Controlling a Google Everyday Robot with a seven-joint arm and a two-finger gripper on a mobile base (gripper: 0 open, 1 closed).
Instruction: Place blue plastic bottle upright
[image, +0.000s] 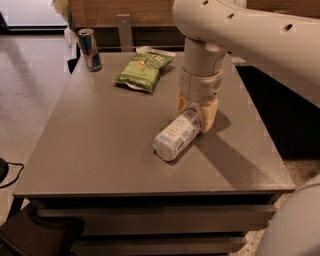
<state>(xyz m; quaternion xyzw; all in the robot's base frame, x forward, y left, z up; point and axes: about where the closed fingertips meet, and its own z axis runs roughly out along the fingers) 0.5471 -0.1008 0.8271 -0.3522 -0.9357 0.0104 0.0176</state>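
Observation:
The blue plastic bottle (174, 136) lies on its side on the grey table (95, 145), right of centre, its base toward the front left and its far end under the arm. My gripper (196, 113) comes straight down over that far end. Its cream fingers (209, 115) sit one on each side of the bottle, closing on it. The bottle's cap is hidden behind the gripper.
A green chip bag (142, 70) lies at the back middle of the table. A shiny metal can (90, 49) stands at the back left corner. The table's right edge is close to the gripper, with dark floor beyond it.

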